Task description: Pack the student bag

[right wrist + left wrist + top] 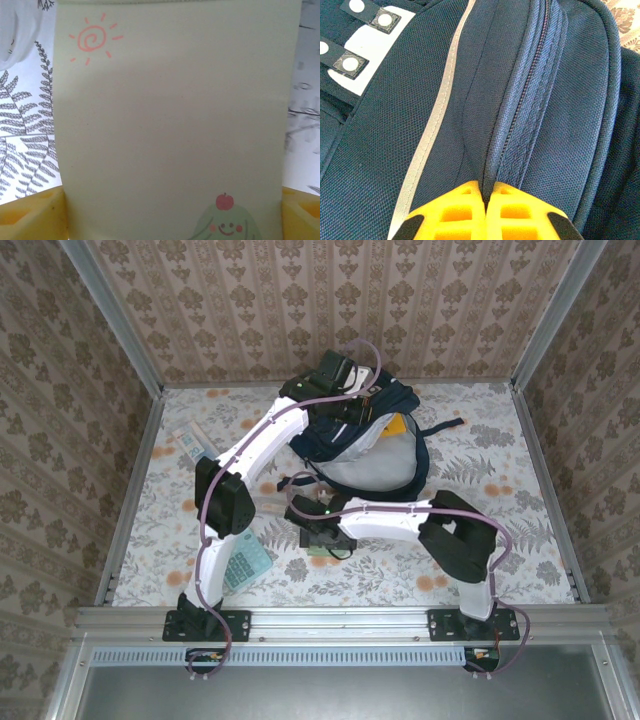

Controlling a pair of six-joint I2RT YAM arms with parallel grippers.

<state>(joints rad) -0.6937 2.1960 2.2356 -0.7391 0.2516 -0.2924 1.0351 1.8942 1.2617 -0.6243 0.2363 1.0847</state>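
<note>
Pinching the student bag (400,410) at the far middle of the table (500,540).
There the left gripper (485,192) was closed tight on a navy fabric fold beside the zipper (530,100); nearer the arms, the right gripper (165,212) had its fingers spread wide, straddling a pale green card (170,115) with a pink sun, contact unclear.

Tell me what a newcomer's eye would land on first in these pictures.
The big navy student bag, lying at the table's far centre, dominates the top view. Up close, the left hand has its yellow fingers shut on a fold of it beside the zipper. The right hand has a pale green card with a red sun doodle between its fingers.
</note>
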